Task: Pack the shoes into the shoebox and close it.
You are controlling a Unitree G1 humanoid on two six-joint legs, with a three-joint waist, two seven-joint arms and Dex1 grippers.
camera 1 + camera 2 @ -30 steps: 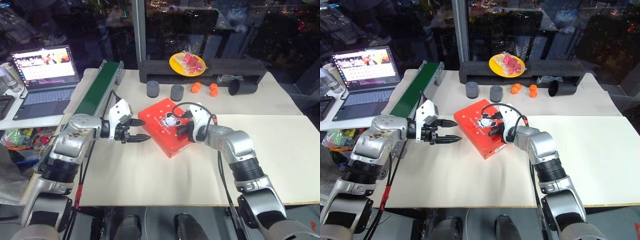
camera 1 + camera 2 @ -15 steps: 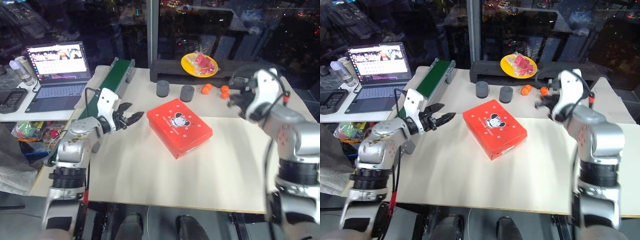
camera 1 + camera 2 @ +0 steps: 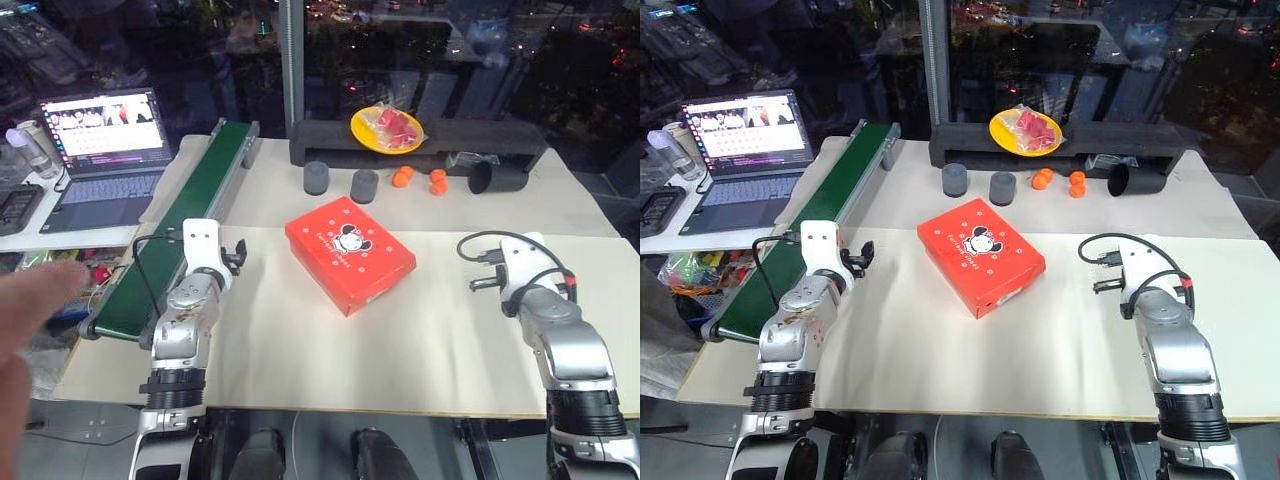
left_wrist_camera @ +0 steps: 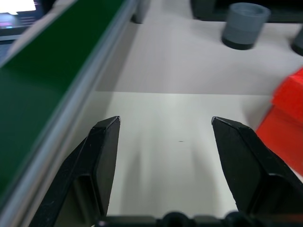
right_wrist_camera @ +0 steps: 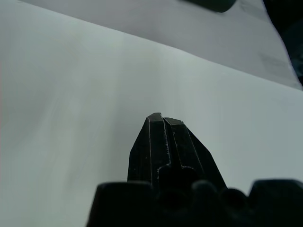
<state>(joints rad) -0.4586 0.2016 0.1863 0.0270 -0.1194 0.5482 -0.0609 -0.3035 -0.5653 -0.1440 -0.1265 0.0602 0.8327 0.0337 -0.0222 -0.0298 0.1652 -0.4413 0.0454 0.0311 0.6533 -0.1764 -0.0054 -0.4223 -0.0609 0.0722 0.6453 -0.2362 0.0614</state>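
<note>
The shoebox [image 3: 350, 253] lies on the bench [image 3: 330, 350], in the middle between the two arms, and its lid is down flat with the mouse print on top. No shoes are visible on the bench, so I judge that they are already inside and the box is closed; the task looks finished, or nearly so. I cannot see inside to confirm it.

The box sits turned on the bench. Its long axis runs diagonally, from the far left corner toward the near right corner.

The left hand [image 4: 164, 125] is spread and holds nothing; it is beside the green conveyor [image 3: 180, 230], apart from the box. The right hand [image 5: 161, 118] has its fingers pressed together, empty, over bare bench, well apart from the box.
</note>
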